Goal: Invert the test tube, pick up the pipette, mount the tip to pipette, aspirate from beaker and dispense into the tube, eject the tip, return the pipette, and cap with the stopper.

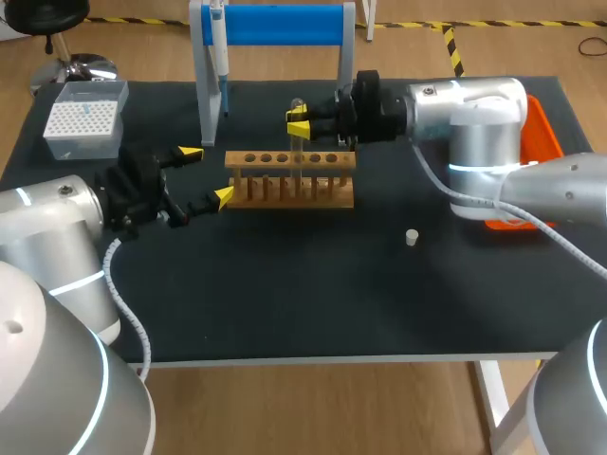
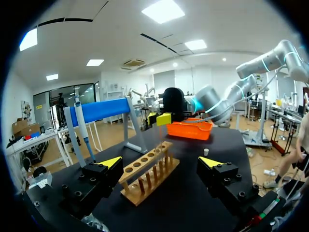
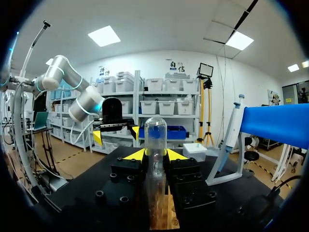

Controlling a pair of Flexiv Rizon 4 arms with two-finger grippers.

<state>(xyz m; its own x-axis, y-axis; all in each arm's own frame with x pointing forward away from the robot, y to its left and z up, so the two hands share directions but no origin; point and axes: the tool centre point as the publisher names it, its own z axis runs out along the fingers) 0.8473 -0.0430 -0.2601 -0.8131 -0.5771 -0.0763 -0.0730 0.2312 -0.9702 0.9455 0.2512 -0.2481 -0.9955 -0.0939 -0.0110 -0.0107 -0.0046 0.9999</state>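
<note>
The left end effector [image 1: 207,174] hangs wide open just beside the wooden rack [image 1: 290,180], holding nothing. Behind it the pipette [image 1: 219,52] hangs on its stand [image 1: 285,24]. Over the rack, the right end effector [image 1: 298,121] pinches the test tube [image 3: 155,135] from both sides, round end up. The tube looks thin, light, slick and easy to break, so a soft squeeze near its middle seems best. I cannot make out its low end. The small white stopper [image 1: 412,237] sits alone on the tabletop [image 1: 313,303]. I see no beaker.
</note>
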